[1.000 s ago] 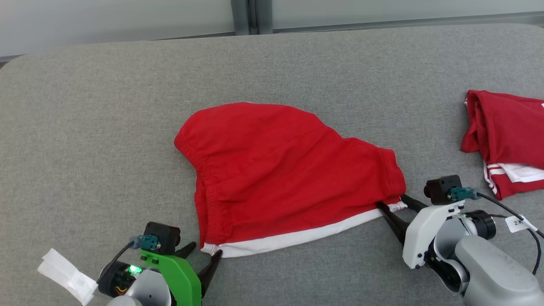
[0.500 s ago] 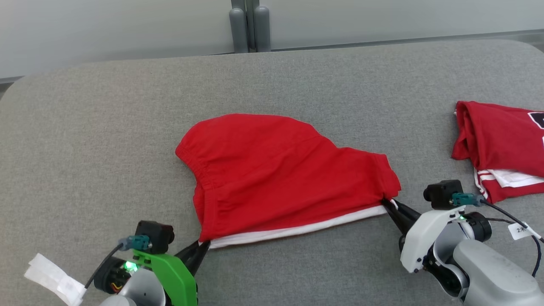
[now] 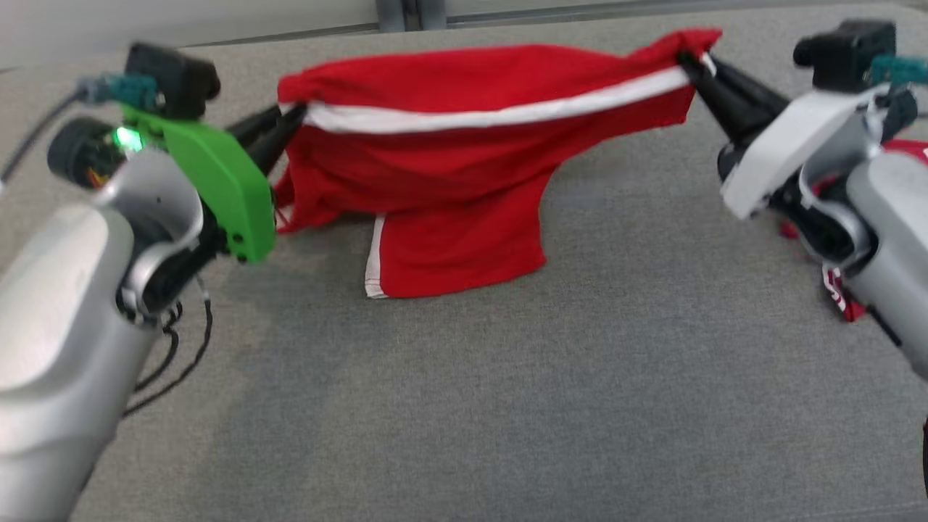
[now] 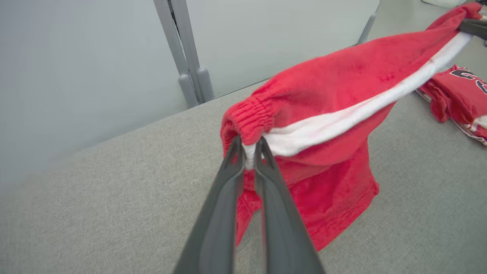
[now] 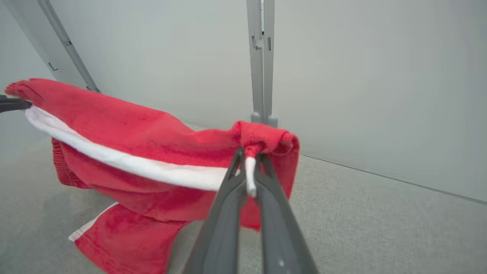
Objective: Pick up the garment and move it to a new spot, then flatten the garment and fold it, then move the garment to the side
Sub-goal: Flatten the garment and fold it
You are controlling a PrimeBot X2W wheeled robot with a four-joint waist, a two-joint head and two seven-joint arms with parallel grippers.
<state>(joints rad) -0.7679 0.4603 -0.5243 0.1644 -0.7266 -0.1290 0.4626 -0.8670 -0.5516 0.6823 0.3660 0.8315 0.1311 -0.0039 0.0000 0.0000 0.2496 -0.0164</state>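
1. Hanging between the two grippers, the red shorts [image 3: 464,167] are held up in the air by the edge with the white stripe [image 3: 493,112].
2. One end of that edge is pinched by the left gripper [image 4: 249,146], and its fingers are pressed together on the cloth.
3. The other end is pinched the same way by the right gripper [image 5: 249,156].
4. The long way of the shorts is stretched from one gripper across to the other, so the edge is pulled nearly tight.
5. The rest of the cloth is left to hang below the grippers, and the lowest part, one leg [image 3: 457,246], is touching the grey table [image 3: 507,406].
6. That leg is seen a bit nearer to the left gripper than to the right one.
7. The shorts are not put inside anything.
8. For the next move, it is judged that both grippers should be carried together and held just as far apart, so the edge is not let go slack or tugged out.
9. A pile of red clothes [image 4: 456,95] is seen on the table past the right gripper, on its outer side, and is best kept away from.
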